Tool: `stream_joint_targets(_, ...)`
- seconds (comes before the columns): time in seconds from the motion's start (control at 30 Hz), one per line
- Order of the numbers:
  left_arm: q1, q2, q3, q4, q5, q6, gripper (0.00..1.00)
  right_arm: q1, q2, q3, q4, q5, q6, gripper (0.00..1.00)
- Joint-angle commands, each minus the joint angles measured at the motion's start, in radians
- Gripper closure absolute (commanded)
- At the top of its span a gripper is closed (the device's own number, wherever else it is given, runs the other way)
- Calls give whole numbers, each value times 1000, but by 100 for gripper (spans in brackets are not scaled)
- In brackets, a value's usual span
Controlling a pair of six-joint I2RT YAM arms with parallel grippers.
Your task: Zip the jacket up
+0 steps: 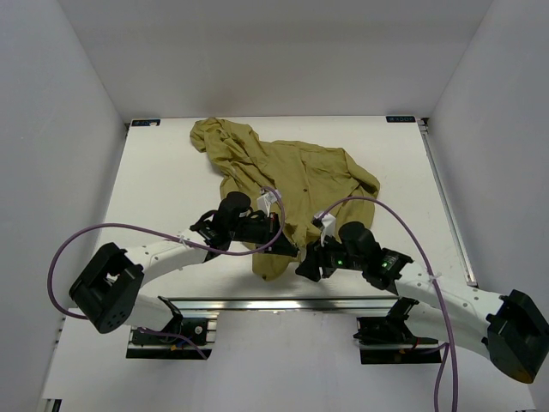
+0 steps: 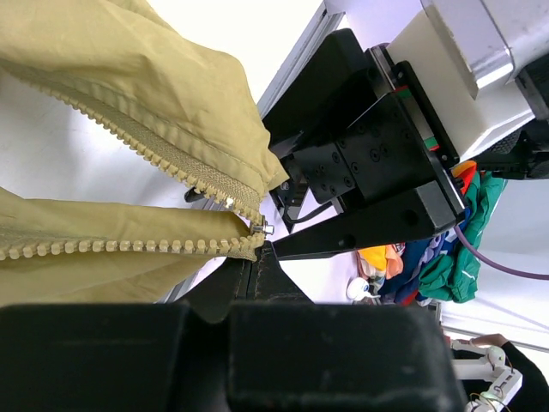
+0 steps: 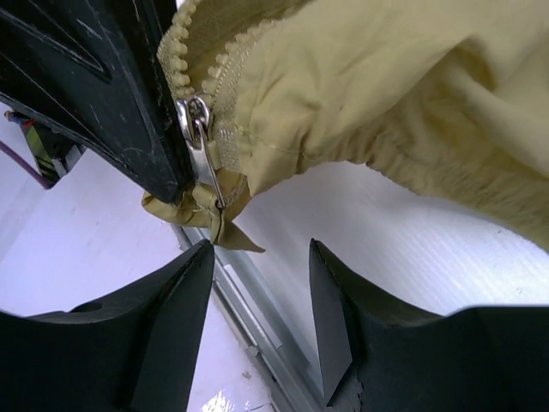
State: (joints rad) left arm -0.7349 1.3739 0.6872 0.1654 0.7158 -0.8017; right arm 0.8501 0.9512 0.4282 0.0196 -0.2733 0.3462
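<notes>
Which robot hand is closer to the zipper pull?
Left. The left hand sits right against the zipper pull, pinching the bottom edge of the jacket beside it. The right hand hangs open just below the pull, not touching it.

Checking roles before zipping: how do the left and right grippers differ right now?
The left gripper is shut on the hem of the jacket beside the zipper slider; the right gripper is open and holds nothing. The left touches fabric; the right's fingers hang near the pull tab, not touching it. Both sit at the zipper's lower end.
</notes>
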Motion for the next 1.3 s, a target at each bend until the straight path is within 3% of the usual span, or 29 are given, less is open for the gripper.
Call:
stream_joint_targets(0.0,3,-35,15,22,10,6,100,7,-5,-19,104,28,-32,46)
stream_joint_targets(0.1,3,-30,17,31,16,6,100,7,-5,-34,155,33,-39,46)
stream_joint_targets(0.3,3,-26,15,39,24,7,100,7,15,-29,183,-9,-62,59)
stream_joint_targets(0.5,3,-24,14,22,16,10,100,7,-9,-20,139,-1,-62,99)
stream_joint_targets(1.0,5,-26,37,-133,-88,91,100,7,-71,49,-55,66,-81,100)
stream_joint_targets(1.27,5,-42,55,-242,-108,137,100,7,0,230,-69,86,-72,100)
